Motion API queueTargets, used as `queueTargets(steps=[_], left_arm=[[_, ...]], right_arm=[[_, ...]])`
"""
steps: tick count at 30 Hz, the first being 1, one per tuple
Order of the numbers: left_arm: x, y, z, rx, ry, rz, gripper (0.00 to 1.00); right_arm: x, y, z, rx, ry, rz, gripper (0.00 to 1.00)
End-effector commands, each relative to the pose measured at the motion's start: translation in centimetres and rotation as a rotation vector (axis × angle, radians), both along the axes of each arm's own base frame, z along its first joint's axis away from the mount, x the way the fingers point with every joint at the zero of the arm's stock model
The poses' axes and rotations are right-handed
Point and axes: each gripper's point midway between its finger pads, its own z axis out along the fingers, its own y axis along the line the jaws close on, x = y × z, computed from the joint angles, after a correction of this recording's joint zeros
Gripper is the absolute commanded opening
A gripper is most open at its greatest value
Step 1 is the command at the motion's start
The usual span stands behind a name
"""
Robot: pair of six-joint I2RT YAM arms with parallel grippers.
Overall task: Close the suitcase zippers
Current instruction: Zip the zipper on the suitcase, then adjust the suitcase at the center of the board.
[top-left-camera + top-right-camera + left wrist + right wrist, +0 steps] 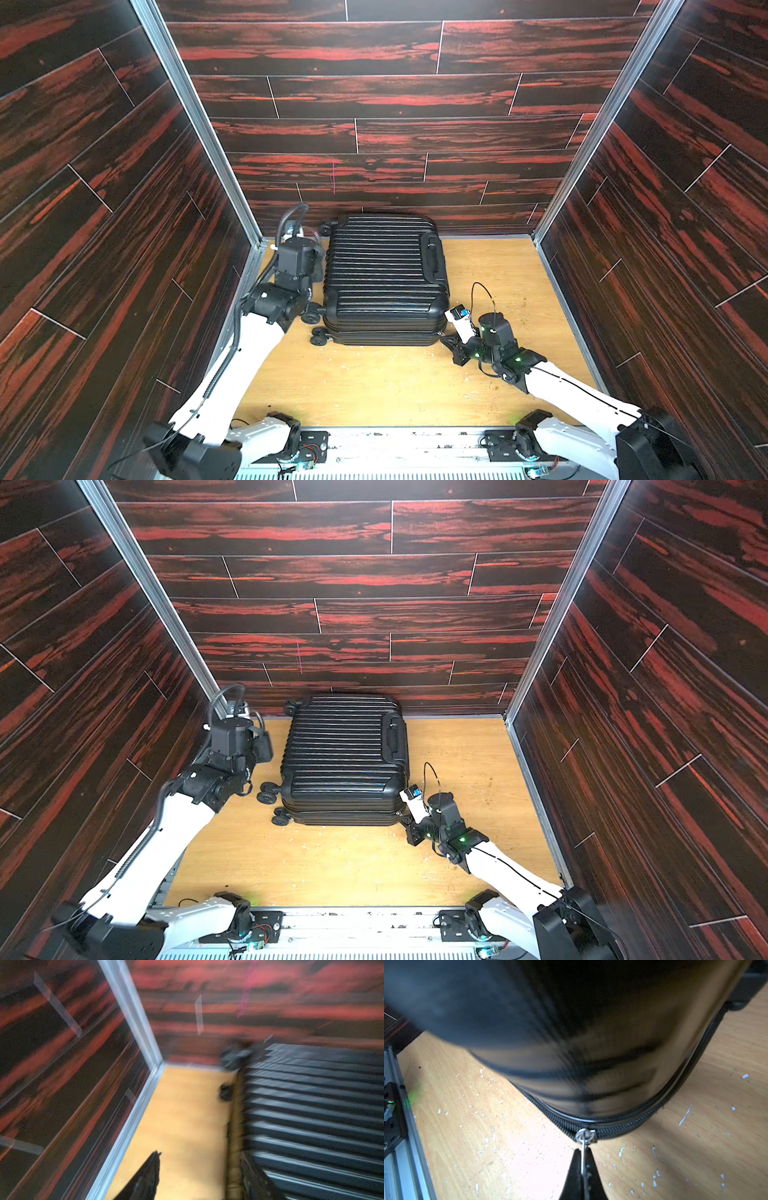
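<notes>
The black ribbed suitcase lies flat on the wooden floor, its shells together. My right gripper is at its near right corner, shut on the thin metal pull of a silver zipper slider on the black zipper track. My left gripper hovers high beside the suitcase's left side, between it and the left wall. That view is blurred, but its fingers stand apart with bare floor between them.
Black wheels stick out at the suitcase's near left, and a handle lies on its top right. Dark red wood-pattern walls enclose the floor on three sides. Bare wooden floor lies in front and to the right.
</notes>
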Motion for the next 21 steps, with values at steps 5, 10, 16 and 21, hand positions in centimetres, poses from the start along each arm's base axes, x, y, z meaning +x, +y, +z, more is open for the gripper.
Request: queueTargets(steps=[5, 10, 16, 21], left_arm=[[-1.3, 4.5, -8.7, 0.000, 0.321, 0.145, 0.56], [-1.0, 3.0, -11.7, -0.036, 0.458, 0.053, 0.52], [-2.4, 0.7, -14.2, -0.075, 0.654, -0.094, 0.48], [-4.7, -1.8, -15.5, -0.177, 0.744, -0.209, 0.47]], right_arm=[[0.3, 0.9, 1.5, 0.040, -0.039, 0.026, 0.00], [0.3, 0.9, 1.7, 0.040, -0.048, 0.025, 0.00], [0.9, 0.3, 1.8, 0.017, -0.068, -0.011, 0.00], [1.9, -0.5, 1.9, -0.020, -0.093, -0.072, 0.00]])
